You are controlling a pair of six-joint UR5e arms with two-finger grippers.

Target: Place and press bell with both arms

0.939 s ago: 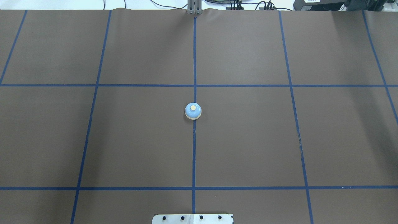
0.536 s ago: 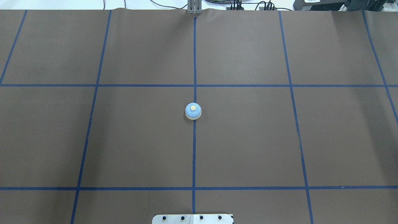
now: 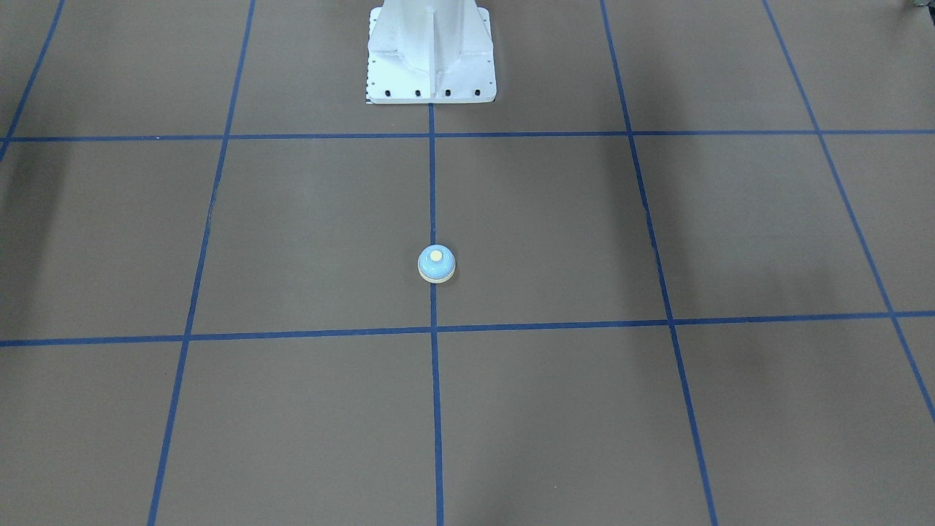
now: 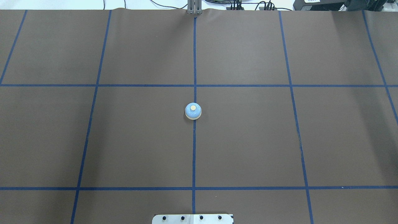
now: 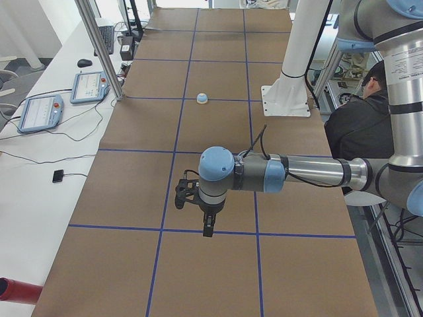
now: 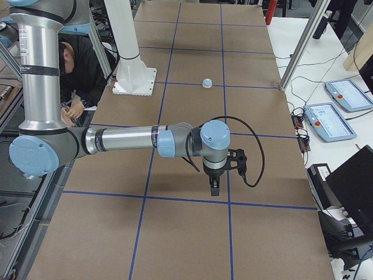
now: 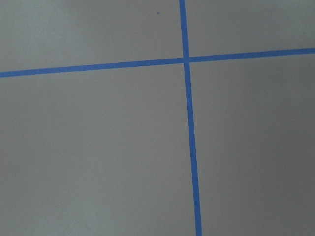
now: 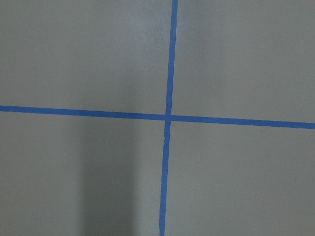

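Note:
The bell (image 4: pixel 193 111), a small light-blue dome with a cream button and cream base ring, stands upright on the centre blue tape line of the brown table. It also shows in the front-facing view (image 3: pixel 436 264), the exterior left view (image 5: pixel 202 98) and the exterior right view (image 6: pixel 207 83). My left gripper (image 5: pixel 207 230) shows only in the exterior left view, hanging above the table far from the bell. My right gripper (image 6: pixel 214 190) shows only in the exterior right view, also far from the bell. I cannot tell whether either is open or shut. Both wrist views show only table and tape.
The white bolted pedestal (image 3: pixel 431 55) stands at the robot's side of the table, its base plate (image 4: pixel 192 219) at the overhead view's bottom edge. Blue tape lines (image 4: pixel 194 62) grid the table. Tablets (image 5: pixel 92 86) lie beside the table, and a seated person (image 5: pixel 360 125) is behind the robot.

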